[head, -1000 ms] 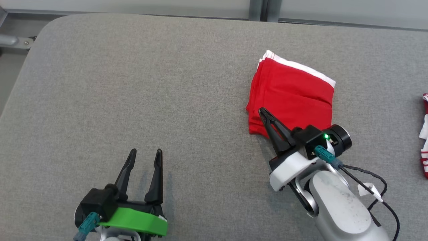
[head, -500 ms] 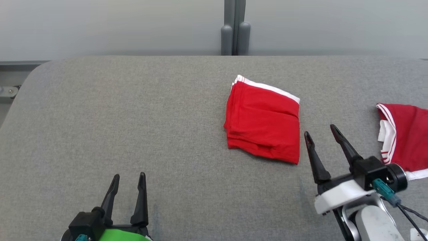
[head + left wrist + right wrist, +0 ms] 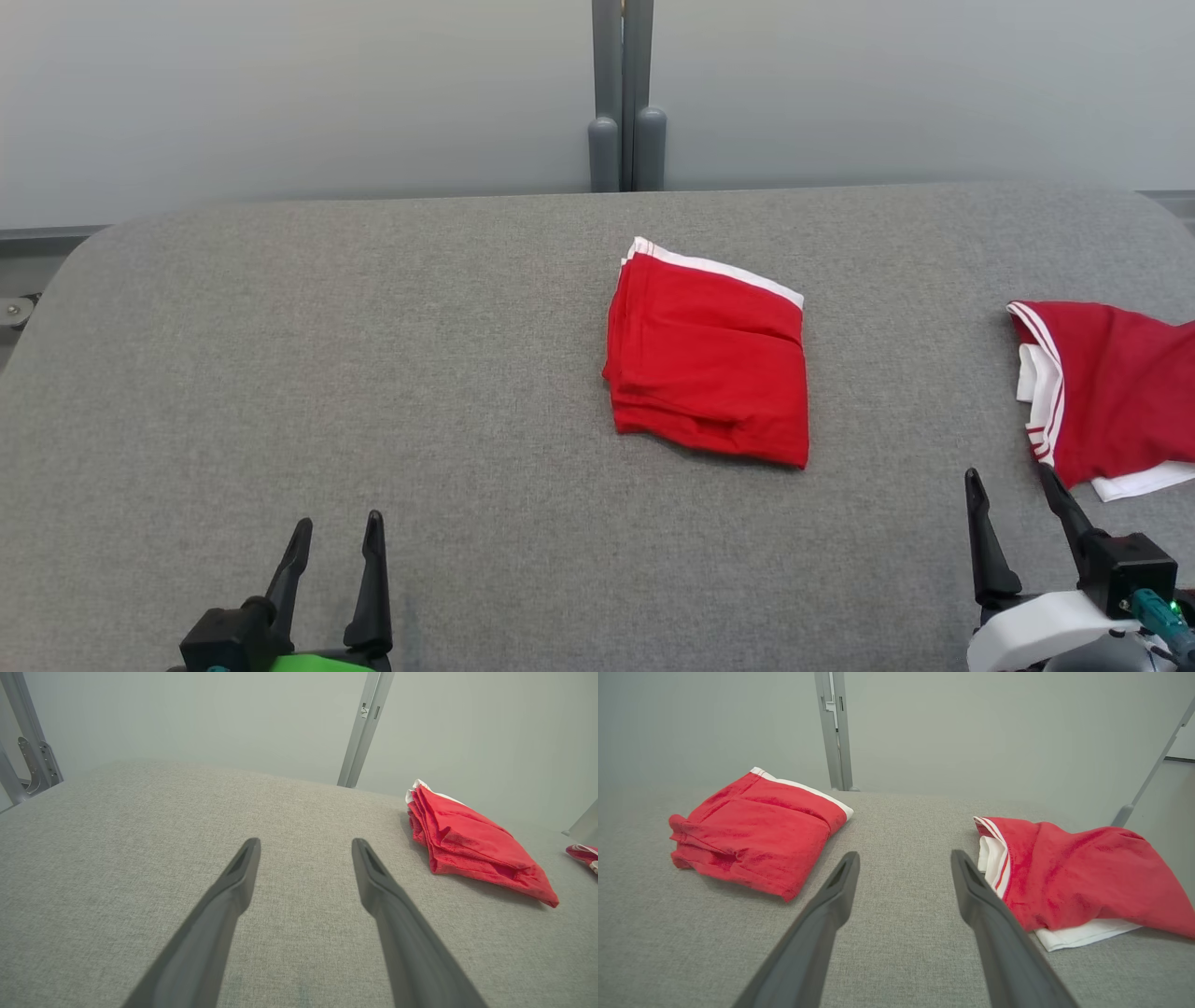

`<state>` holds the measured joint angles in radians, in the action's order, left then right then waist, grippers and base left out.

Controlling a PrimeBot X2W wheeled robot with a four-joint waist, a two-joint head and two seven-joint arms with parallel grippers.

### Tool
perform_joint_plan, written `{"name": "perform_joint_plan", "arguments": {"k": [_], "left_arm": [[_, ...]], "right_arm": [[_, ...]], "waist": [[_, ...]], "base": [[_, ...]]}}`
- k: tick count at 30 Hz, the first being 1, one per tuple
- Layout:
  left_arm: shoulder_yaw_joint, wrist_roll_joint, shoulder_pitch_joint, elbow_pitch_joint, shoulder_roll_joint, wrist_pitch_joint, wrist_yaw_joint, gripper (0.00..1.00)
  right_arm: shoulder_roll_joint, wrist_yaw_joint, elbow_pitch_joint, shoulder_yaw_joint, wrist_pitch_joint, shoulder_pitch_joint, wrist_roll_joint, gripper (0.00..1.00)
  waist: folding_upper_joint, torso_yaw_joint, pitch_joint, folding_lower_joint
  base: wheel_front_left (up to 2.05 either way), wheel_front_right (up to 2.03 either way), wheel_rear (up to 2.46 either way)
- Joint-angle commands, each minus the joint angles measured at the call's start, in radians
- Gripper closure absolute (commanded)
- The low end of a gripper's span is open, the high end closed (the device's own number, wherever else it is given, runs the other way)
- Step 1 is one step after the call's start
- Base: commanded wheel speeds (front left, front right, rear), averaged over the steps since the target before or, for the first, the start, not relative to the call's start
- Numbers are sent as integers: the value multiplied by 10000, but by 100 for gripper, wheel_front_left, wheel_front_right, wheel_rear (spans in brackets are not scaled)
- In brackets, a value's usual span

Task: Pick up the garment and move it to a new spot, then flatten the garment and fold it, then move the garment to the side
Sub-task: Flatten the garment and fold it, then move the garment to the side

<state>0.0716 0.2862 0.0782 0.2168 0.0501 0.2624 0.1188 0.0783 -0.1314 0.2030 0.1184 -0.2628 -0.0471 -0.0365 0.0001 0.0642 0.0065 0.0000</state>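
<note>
**On the grey worktop (image 3: 373,355), the folded garment (image 3: 707,369) lies clear of both my grippers**

Seen from above in my head view, the folded garment is a flat, squarish red packet with a white band along its far edge. My left wrist view catches it from the side: soft stacked layers, thick at the fold and thinning to a limp corner. My right wrist view adds a crease across the top and a slightly napped cotton surface.

My left gripper (image 3: 338,519) stands wide and empty, nearer me than the folded garment and well off to its left. My right gripper (image 3: 1008,472) is spread just as wide, holding nothing, nearer me and to the garment's right.

Well apart to the right of the folded garment lies a second garment (image 3: 1111,392), red with white striped trim. It looks flat from the head and humped and crumpled from my right wrist.

The worktop is coarse woven grey cloth with rounded corners. Behind the folded garment rises a grey metal post (image 3: 624,93).
</note>
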Motion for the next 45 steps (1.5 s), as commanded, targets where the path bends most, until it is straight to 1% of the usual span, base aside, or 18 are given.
{"name": "perform_joint_plan", "arguments": {"k": [1,10,18,21,24,25,28,32,35,37,39,40,42,45], "left_arm": [[-72,-99,-65,51,15,27,34,0],[-321,-148,169,331,34,27,112,0],[-308,-182,98,375,64,27,130,0],[-288,-166,141,289,59,27,129,0],[-267,-89,155,166,49,27,130,0],[-249,-67,108,112,46,27,130,0],[-192,-5,-146,-14,38,27,131,0],[29,33,-504,-76,30,27,132,0],[169,116,-799,-123,25,27,133,0],[259,184,-966,-143,25,27,131,0],[370,212,-1133,-141,22,27,132,0],[457,243,-1314,-114,20,27,132,0],[495,274,-1461,-70,22,27,132,0],[564,326,-1604,-53,19,27,132,0]], "right_arm": [[-38,16,80,85,-24,-188,84,0],[-161,16,292,292,-26,-195,131,0],[-200,16,420,351,-24,-45,182,0],[-230,15,462,290,-26,257,-268,0],[-251,15,665,-163,-19,858,-847,0],[-231,16,717,-235,167,1205,-1197,0],[-160,15,726,-496,1384,2432,-2030,0],[0,15,966,-535,3752,3944,-2681,0],[224,10,1433,-853,5715,4839,-2914,0],[245,9,1852,-928,6717,5292,-3099,0],[208,10,2337,-866,7307,5662,-3184,0],[102,9,2819,-773,7634,5960,-3385,0],[28,9,3283,-571,7777,6230,-3597,0],[-44,10,3891,-404,7709,6501,-3707,0]], "waist": [[-1,-46,-24,0],[-1,-253,-108,0],[-1,-210,-60,0],[-1,-197,7,0],[-1,-238,233,0],[-1,-243,342,0],[-1,-268,736,0],[-1,-129,1247,0],[-1,83,1641,0],[-1,223,1881,0],[-1,383,2073,0],[-1,586,2260,0],[-1,786,2399,0],[-1,1030,2512,0]], "base": [[0,0,0],[0,0,0],[0,0,0],[0,0,0],[0,0,0],[0,0,0],[0,0,0],[0,0,0],[0,0,0],[0,0,0],[0,0,0],[0,0,0],[0,0,0],[0,0,0]]}}
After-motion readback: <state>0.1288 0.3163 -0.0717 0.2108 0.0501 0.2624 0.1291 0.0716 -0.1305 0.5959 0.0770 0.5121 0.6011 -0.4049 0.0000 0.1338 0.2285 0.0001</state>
